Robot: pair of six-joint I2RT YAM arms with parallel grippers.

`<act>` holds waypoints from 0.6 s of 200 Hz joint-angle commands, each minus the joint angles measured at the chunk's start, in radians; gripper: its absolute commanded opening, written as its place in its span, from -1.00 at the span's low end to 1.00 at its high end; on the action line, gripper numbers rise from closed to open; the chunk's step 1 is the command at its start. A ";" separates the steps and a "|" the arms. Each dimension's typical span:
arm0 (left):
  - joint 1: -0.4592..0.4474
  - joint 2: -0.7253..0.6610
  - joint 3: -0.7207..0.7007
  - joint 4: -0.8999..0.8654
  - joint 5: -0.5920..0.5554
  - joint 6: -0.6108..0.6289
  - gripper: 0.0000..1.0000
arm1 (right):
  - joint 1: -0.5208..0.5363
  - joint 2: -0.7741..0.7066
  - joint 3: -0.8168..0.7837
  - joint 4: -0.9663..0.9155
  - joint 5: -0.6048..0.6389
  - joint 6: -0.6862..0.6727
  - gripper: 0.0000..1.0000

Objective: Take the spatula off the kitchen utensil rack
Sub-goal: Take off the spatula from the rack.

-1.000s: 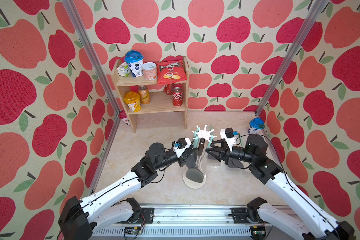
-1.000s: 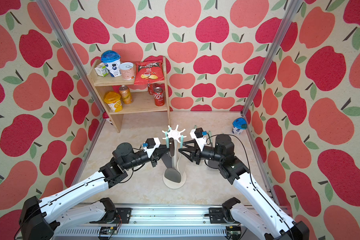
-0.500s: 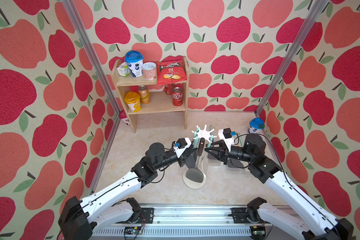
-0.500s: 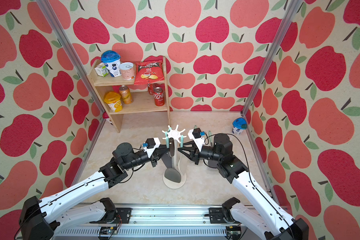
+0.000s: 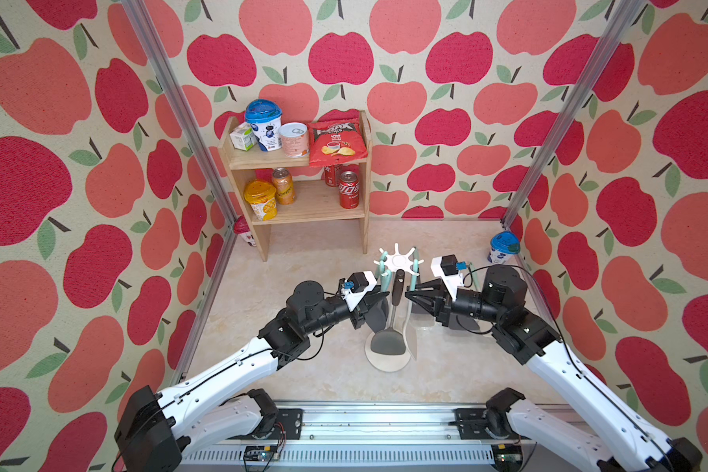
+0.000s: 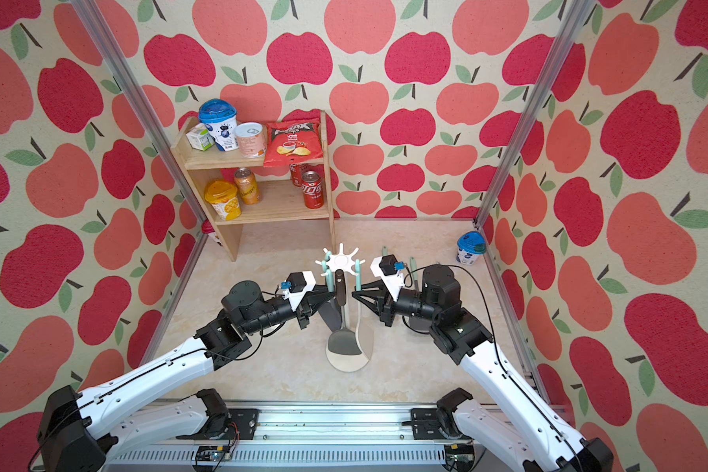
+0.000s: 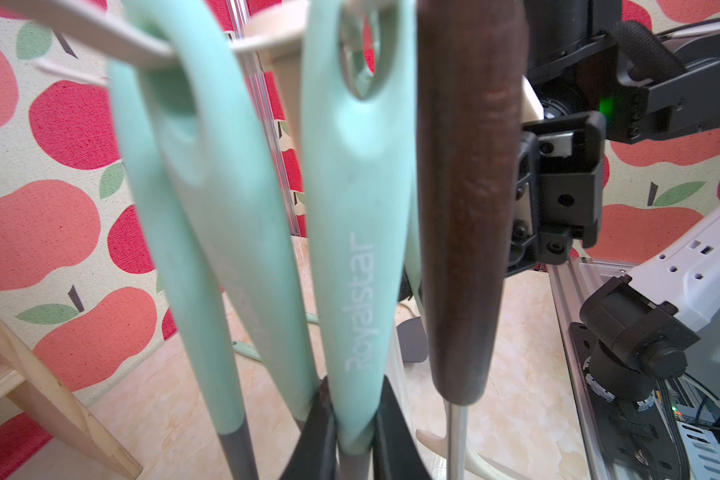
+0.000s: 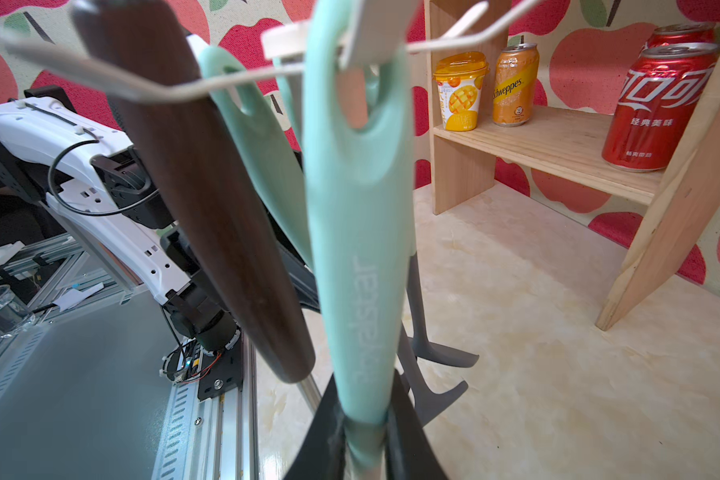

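Kitchen utensil rack (image 5: 397,260): left pincer (image 7: 354,415) clamps one mint handle (image 7: 352,228), right pincer (image 8: 364,419) another.

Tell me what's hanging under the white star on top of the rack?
Under the star top, mint-green handles and one dark wooden handle hang from its prongs. The left gripper and right gripper each clamp a mint-green handle. The pole is mostly hidden behind them.

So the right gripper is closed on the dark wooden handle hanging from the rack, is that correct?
Not quite. The right gripper is closed on a mint-green handle hanging from the rack; the dark wooden handle hangs beside it, ungripped. The right wrist view shows its black fingers either side of the mint handle.
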 commanded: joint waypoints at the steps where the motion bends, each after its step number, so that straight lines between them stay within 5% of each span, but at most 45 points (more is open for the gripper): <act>1: 0.006 0.021 -0.030 -0.136 -0.010 0.010 -1.00 | -0.003 -0.025 0.033 -0.020 0.051 -0.018 -0.88; 120: 0.007 0.020 -0.032 -0.135 -0.012 0.008 -1.00 | -0.002 -0.103 -0.002 0.011 0.237 -0.039 -0.95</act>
